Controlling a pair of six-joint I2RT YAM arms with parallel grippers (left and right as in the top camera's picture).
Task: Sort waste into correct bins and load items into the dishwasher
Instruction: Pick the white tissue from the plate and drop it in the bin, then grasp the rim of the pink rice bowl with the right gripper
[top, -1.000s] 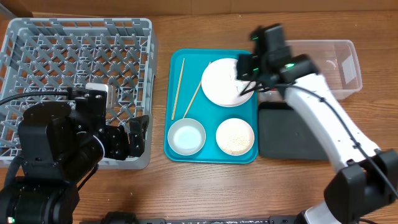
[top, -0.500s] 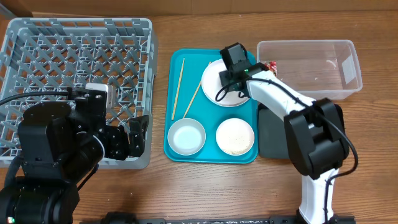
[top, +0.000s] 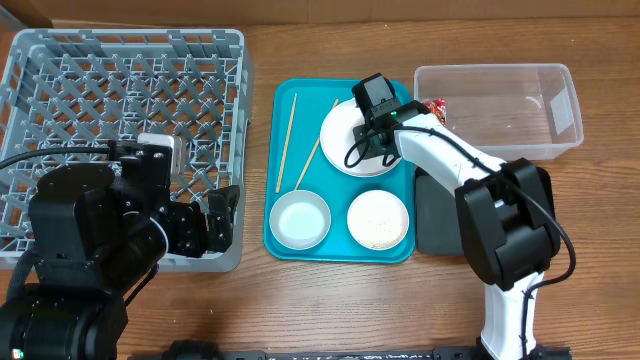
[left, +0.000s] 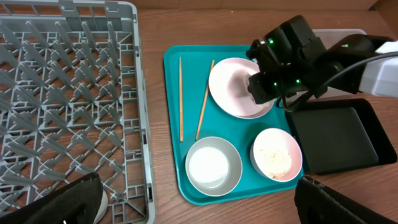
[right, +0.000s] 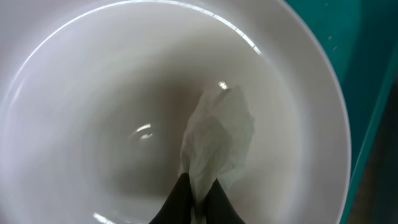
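Observation:
My right gripper (right: 198, 193) is shut on the crumpled white tissue (right: 217, 134), low over the middle of the white-pink plate (right: 93, 112). In the overhead view that gripper (top: 368, 135) hides the tissue above the plate (top: 338, 138) on the teal tray (top: 290, 247). Two chopsticks (top: 287, 140) lie left of the plate. In front of it stand a white bowl (top: 300, 221) and a smaller dish of rice grains (top: 378, 218). A red wrapper (top: 434, 106) lies at the clear tub's (top: 500, 95) left corner. My left gripper (left: 202, 208) is open and holds nothing, by the grey dish rack (top: 120, 100).
The shallow black tray (top: 450, 215) lies right of the teal tray, in front of the clear tub. My right arm reaches over it from the front right. The left arm's bulk sits over the dish rack's front edge.
My right gripper came down almost straight onto the plate, then its jaws closed on the tissue. The left arm has not moved.

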